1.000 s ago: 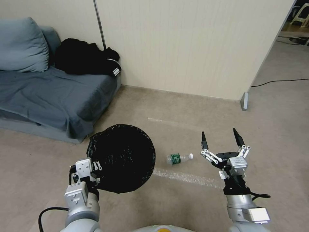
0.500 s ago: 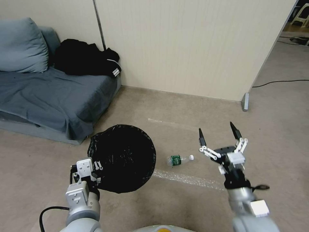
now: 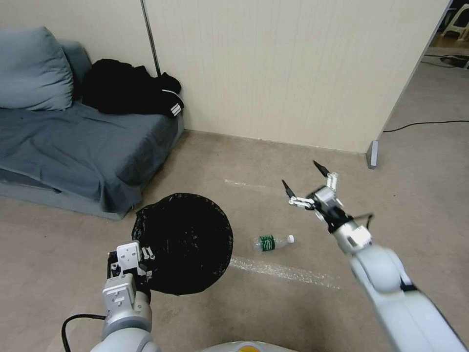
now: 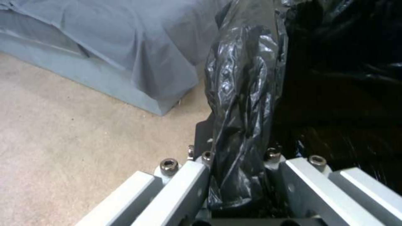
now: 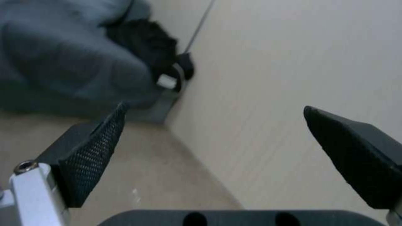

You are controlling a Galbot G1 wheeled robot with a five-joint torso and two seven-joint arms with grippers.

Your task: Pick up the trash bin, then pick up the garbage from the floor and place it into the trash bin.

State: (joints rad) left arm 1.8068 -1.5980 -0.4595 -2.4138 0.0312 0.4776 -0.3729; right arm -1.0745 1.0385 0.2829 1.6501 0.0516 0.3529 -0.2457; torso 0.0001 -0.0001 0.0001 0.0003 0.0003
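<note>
The trash bin [image 3: 183, 242], its black bag folded over the rim, hangs just above the floor at lower left. My left gripper [image 3: 132, 274] is shut on the near rim; in the left wrist view the bag-covered rim [image 4: 241, 125] is pinched between the jaws. The garbage is a small clear bottle with a green label [image 3: 271, 242], lying on its side on the floor right of the bin. My right gripper [image 3: 300, 175] is open, raised above and beyond the bottle, pointing toward the wall; its black fingertips [image 5: 94, 147] are spread wide with nothing between them.
A grey sofa [image 3: 73, 146] with a cushion and black clothing [image 3: 129, 88] stands at the left. A beige partition wall [image 3: 293, 68] runs across the back, ending at a metal foot [image 3: 372, 154]. A black cable [image 3: 425, 124] lies at far right. Tape strips [image 3: 283, 271] mark the floor.
My right arm has stretched forward and down, carrying the open gripper from beside the bottle to beyond it. The bin and left gripper have barely moved.
</note>
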